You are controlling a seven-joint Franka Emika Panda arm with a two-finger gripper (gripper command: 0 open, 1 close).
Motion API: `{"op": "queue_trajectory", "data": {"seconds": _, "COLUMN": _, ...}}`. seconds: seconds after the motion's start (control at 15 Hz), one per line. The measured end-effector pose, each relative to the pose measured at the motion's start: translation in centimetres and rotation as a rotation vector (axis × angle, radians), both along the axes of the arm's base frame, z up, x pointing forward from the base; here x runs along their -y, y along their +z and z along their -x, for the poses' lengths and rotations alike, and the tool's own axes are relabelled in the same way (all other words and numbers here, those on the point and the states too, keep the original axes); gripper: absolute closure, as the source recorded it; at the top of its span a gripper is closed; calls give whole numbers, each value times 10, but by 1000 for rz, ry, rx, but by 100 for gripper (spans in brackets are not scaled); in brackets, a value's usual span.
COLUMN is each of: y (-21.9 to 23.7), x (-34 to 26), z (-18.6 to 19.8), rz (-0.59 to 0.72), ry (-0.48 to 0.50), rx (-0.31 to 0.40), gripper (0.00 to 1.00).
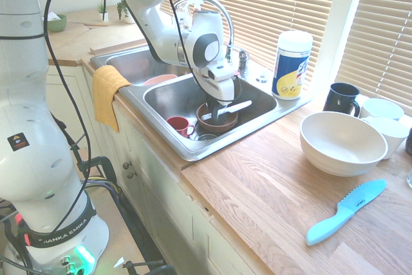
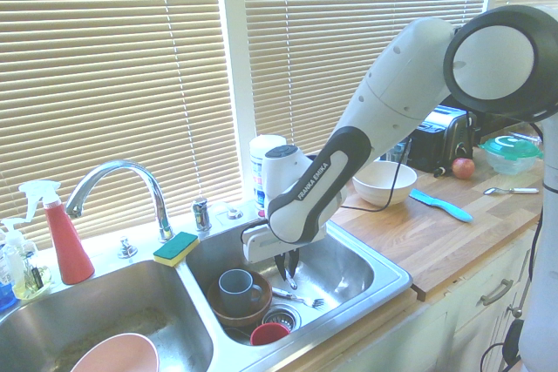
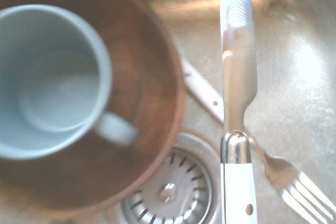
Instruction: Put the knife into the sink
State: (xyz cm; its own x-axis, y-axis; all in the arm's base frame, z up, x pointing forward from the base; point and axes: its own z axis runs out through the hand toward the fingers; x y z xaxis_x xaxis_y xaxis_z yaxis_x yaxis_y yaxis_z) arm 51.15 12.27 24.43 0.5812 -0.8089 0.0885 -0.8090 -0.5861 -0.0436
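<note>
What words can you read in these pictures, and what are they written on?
"FRANKA EMIKA": on the arm's base.
"FRANKA EMIKA": on the arm's forearm.
Wipes tub: label print too blurred to read.
Blue knife: a small mark on the blade, too small to read.
Nothing else carries print.
</note>
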Motion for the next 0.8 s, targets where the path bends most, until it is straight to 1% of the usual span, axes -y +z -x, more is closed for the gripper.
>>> {"op": "queue_trajectory", "data": {"seconds": 0.67, "y": -70, "x": 13, "z": -12, "rz": -8, "ry": 2, "rx": -34, "gripper": 100}}
{"op": "queue_trajectory", "data": {"seconds": 0.73, "y": -74, "x": 12, "z": -13, "rz": -10, "ry": 1, "rx": -38, "gripper": 0}}
{"op": "queue_trajectory", "data": {"seconds": 0.8, "y": -78, "x": 9, "z": -14, "rz": -13, "ry": 0, "rx": -43, "gripper": 0}}
